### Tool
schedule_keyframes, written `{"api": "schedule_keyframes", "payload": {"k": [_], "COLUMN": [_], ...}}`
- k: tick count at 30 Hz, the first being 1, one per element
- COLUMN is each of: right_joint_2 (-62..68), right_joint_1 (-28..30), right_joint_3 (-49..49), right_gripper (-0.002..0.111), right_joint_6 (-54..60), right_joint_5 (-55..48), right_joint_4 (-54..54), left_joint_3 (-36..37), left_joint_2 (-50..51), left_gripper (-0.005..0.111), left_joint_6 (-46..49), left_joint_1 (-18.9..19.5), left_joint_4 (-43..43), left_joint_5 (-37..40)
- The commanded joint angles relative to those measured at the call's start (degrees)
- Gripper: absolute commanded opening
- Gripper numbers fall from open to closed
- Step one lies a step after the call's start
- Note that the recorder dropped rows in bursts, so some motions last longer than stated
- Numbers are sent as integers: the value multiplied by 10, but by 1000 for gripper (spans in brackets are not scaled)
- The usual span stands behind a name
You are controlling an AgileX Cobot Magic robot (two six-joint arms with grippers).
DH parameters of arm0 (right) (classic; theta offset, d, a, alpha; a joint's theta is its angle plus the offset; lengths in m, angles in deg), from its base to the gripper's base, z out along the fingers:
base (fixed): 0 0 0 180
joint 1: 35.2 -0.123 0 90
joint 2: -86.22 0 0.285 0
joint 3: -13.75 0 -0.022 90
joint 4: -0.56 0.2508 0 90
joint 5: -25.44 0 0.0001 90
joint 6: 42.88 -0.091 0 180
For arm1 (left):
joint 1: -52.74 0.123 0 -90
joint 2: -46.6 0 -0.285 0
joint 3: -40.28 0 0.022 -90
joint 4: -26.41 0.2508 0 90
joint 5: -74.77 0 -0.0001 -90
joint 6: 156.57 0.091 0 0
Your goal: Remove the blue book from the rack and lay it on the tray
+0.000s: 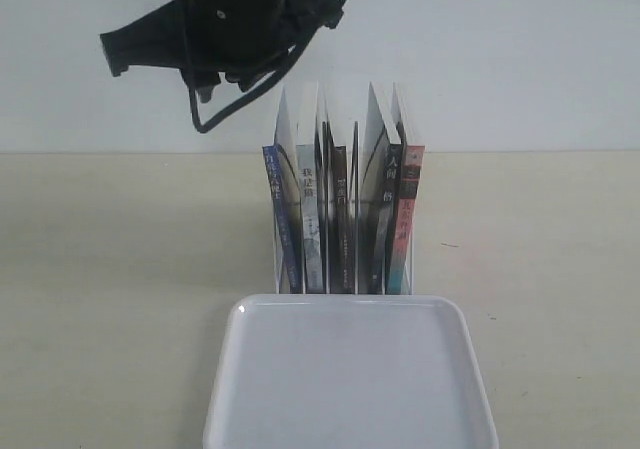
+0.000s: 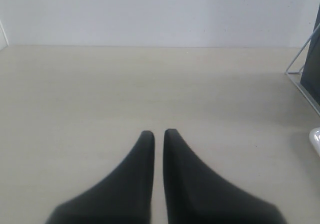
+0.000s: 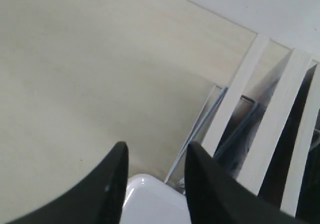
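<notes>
Now tapered black left gripper sits nearly closed, right gripper spread over glossy white tray

table: pale beige top, running back and meeting the wall
wall: plain white, rising behind the table
grey-spined book: standing upright, spine facing the camera
dark-spined books: standing upright mid-row, titles too small to read
red-and-teal-spined book: standing upright, sitting at the row's right end
</notes>
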Motion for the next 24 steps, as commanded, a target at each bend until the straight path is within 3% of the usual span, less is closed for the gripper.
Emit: {"api": "schedule_keyframes", "payload": {"k": [1,11,24], "right_joint_2": [25,51,88], "right_joint_1": [4,7,40], "right_joint_3": [-1,-1,-1], "right_gripper": [37,37,37], "right_joint_6": [-10,-42,-75], "right_joint_5": [7,-2,-8], "right_joint_4": [-20,-96,-35], "left_joint_3": [2,2,2], "left_joint_2": [-1,-1,-1], "left_gripper": [6,6,6], "left_joint_6": [1,1,1], "left_joint_1": [-5,-5,-5], "left_joint_4": [2,2,2], "left_joint_5": [-4,-4,-4]}}
